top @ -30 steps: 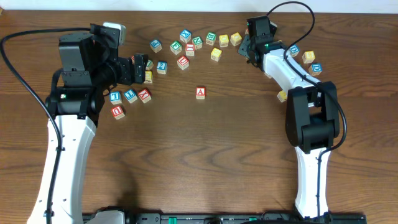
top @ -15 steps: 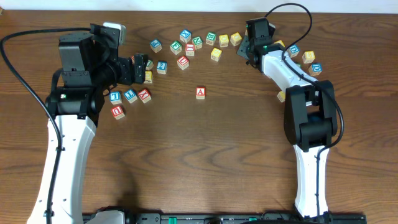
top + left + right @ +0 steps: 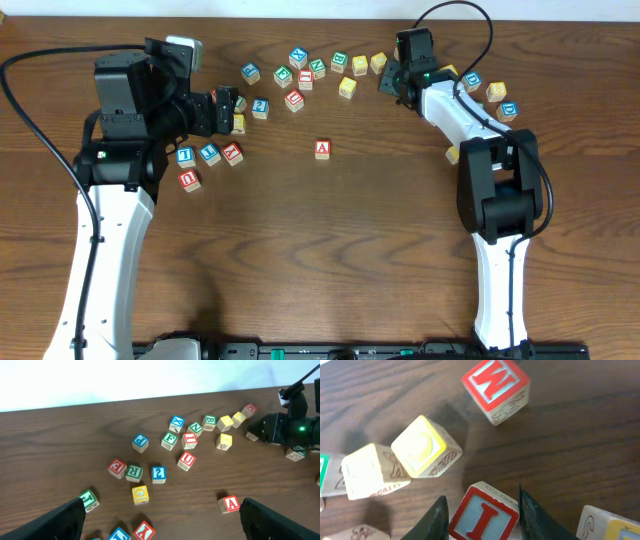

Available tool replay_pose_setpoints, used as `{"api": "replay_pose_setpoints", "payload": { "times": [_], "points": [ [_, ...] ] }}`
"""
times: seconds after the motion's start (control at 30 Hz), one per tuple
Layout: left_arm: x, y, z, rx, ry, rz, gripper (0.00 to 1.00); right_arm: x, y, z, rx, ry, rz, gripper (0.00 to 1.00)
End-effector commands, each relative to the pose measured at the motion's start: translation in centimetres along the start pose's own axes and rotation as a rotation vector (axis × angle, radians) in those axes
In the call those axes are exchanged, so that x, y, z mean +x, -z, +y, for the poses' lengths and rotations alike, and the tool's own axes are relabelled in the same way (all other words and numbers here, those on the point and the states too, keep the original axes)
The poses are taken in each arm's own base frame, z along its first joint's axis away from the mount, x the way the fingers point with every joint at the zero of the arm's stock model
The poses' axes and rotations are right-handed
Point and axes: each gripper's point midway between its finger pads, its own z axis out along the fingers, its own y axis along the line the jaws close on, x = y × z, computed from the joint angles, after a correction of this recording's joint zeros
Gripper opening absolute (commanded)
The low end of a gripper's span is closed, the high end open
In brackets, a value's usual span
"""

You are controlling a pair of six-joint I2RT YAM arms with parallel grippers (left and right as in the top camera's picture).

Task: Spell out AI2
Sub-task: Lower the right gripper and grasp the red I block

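The red "I" cube (image 3: 485,519) sits slightly turned on the table between the fingers of my right gripper (image 3: 482,521), which touch its two sides. In the overhead view that gripper (image 3: 392,80) is at the back right of the cube scatter and hides the cube. The red "A" cube (image 3: 322,149) (image 3: 230,504) stands alone at mid-table. The blue "2" cube (image 3: 260,107) (image 3: 158,473) lies just right of my left gripper (image 3: 226,108), which hangs wide open above the table with nothing between its fingers (image 3: 280,520).
Several other letter cubes (image 3: 208,155) (image 3: 495,92) lie along the back (image 3: 300,70), by the left arm and beyond the right arm. Two plain yellow cubes (image 3: 426,447) and a red "W" cube (image 3: 496,387) sit close to the right gripper.
My right gripper's fingers have drawn in around the red "I" cube, and the arm shifted slightly left. The left arm has not moved.
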Motion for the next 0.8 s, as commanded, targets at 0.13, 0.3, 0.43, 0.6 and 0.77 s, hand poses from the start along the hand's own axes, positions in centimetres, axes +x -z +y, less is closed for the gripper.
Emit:
{"api": "replay_pose_setpoints", "payload": {
  "times": [0.13,0.3,0.43,0.6,0.77],
  "points": [
    [-1.2,0.5,-0.1,-0.001,0.000,-0.029,0.98,3.2,-0.2,0.9,-0.086,0.171,0.138,0.36],
    [-1.2,0.5,-0.1,-0.001,-0.001,-0.029,0.98,5.1,0.2,0.2,-0.073,0.311,0.212,0.41],
    [-1.2,0.5,-0.1,-0.001,0.000,-0.029,0.98,6.0,0.3,0.0,-0.076,0.408,0.245,0.41],
    [-1.2,0.5,-0.1,-0.001,0.000,-0.029,0.98,6.0,0.6,0.2,-0.081,0.422,0.247,0.44],
    [-1.2,0.5,-0.1,-0.001,0.000,-0.029,0.97,4.0,2.3,1.2,-0.098,0.422,0.199,0.47]
  ]
}}
